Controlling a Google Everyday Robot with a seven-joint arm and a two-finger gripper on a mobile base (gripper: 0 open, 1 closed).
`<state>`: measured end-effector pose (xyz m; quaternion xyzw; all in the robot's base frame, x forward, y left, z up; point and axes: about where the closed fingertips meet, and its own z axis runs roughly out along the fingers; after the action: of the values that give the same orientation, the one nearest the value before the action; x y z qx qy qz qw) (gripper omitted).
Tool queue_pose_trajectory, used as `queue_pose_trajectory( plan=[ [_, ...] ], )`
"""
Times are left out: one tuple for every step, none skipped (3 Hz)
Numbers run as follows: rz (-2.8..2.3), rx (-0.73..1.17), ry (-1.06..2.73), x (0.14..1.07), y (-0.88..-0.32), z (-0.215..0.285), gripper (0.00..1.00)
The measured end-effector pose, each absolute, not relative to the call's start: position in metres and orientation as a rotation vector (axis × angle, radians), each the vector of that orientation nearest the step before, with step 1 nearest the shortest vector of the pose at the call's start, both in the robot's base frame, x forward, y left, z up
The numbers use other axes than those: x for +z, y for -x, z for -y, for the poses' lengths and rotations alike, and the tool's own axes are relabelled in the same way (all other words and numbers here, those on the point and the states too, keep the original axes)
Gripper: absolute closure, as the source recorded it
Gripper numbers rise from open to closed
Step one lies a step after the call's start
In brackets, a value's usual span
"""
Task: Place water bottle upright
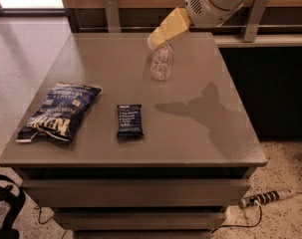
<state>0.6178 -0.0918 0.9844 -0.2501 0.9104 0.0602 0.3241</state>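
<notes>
The water bottle point(162, 64) is clear and ribbed. It lies on the grey table point(200, 143) at the back, right of centre, with its length pointing away from the camera. Its far end is hidden behind my gripper. My gripper point(154, 40), tan-coloured on a white arm point(215, 1), reaches in from the upper right. Its tip is over the bottle's far end, well above the table. It does not touch the bottle.
A dark blue snack bar point(129, 120) lies in the middle of the table. A blue chip bag point(58, 111) lies at the left. A wall rail with metal posts point(110, 11) runs behind the table. A power strip point(265, 198) lies on the floor at the right.
</notes>
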Motion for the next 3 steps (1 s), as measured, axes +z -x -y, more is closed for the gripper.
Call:
queue_pose_trajectory(
  plan=[
    [-2.427,0.187,0.63,0.97,-0.643,0.086,0.0],
    [-2.496,0.193,0.564,0.95,-0.671,0.084,0.0],
    [-2.539,0.218,0.513,0.932,-0.695,0.084,0.0]
  ],
)
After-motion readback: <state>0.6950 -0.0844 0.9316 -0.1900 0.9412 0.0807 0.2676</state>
